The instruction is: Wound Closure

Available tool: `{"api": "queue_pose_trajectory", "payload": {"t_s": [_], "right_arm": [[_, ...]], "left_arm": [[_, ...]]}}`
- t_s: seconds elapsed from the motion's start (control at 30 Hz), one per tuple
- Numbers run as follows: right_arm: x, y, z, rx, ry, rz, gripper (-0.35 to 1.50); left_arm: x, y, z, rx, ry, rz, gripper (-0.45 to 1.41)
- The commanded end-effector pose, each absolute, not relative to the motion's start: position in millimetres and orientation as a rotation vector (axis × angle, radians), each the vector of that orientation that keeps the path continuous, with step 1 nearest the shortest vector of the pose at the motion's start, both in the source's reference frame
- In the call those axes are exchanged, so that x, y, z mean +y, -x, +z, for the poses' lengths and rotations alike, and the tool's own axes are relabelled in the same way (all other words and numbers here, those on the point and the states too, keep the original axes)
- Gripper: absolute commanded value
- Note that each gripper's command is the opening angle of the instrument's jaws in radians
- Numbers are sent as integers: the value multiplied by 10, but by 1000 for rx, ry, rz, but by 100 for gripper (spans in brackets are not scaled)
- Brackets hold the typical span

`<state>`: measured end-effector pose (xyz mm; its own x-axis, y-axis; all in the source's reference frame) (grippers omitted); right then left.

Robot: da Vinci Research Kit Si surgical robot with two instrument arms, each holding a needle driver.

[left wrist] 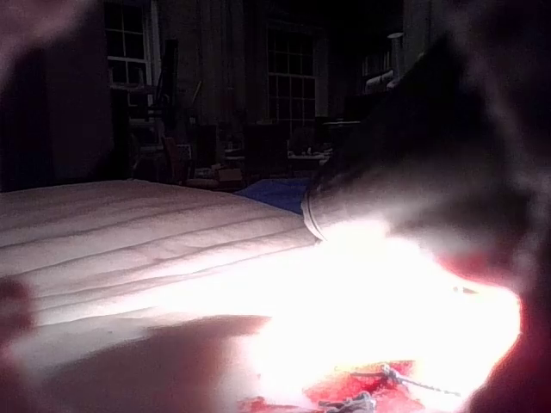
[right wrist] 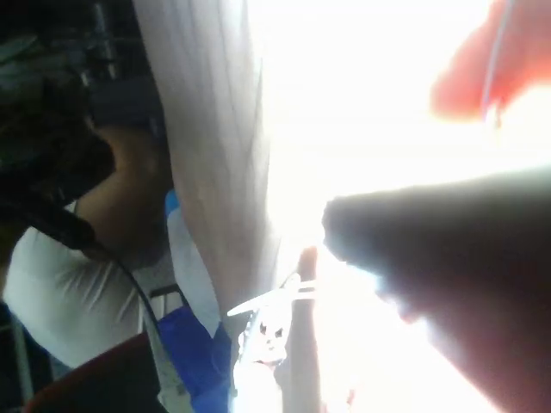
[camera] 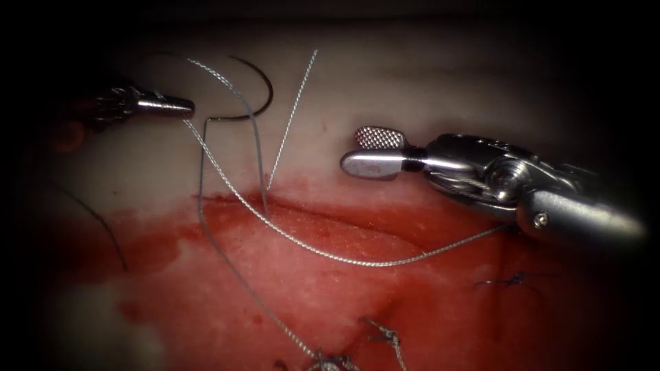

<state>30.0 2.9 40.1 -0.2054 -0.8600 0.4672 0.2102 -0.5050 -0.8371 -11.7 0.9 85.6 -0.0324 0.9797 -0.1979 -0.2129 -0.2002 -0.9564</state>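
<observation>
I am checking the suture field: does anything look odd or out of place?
Nothing is damaged. The needle lies free on the tissue, above the cut. The left hand grips the thread; the right hand is open, empty.

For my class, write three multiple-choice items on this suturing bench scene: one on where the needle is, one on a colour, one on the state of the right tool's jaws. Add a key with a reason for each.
1. Where is the needle?
A. buried in the tissue
B. free above the cut, beside the left tool's tip
C. in the right tool

2. What colour is the fluid on the tissue?
A. red
B. green
C. yellow

3. The right tool has its jaws:
A. shut on thread
B. shut on the needle
C. open, holding nothing

Key: B, its dark curve lies clear of the tissue near the left tool, whose shut jaws grip the thread; A, red fluid stains the cut; C, the jaws stand apart.
</observation>
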Motion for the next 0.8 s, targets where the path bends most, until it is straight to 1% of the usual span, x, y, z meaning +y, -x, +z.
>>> {"api": "queue_pose_trajectory", "payload": {"t_s": [0.03, 0.07, 0.13, 0.27, 0.37, 0.47, 0.57, 0.67, 0.8], "right_arm": [[30, -318, 376, 873, 1283, -1838, 116], [22, -325, 366, 919, 1296, -1855, 116], [10, -338, 352, 951, 1310, -1869, 113], [2, -360, 344, 969, 1311, -1892, 111], [-1, -369, 353, 894, 1329, -2002, 103], [-1, -370, 366, 752, 1342, -2215, 91], [-2, -372, 371, 710, 1324, -2285, 88], [-2, -375, 371, 676, 1345, -2335, 79], [-2, -375, 367, 669, 1361, -2351, 86]], "left_arm": [[20, 115, 839, -1063, 1170, 1313, -45], [14, 111, 830, -1159, 1147, 1199, -45], [5, 104, 813, -1272, 1135, 1102, -45], [7, 101, 792, -1358, 1208, 1016, -45], [6, 104, 786, -1383, 1219, 1003, -45], [5, 109, 788, -1384, 1220, 1005, -45], [5, 111, 788, -1382, 1220, 1004, -45], [5, 113, 788, -1374, 1235, 1016, -45], [4, 115, 792, -1338, 1252, 1042, -45]]}}
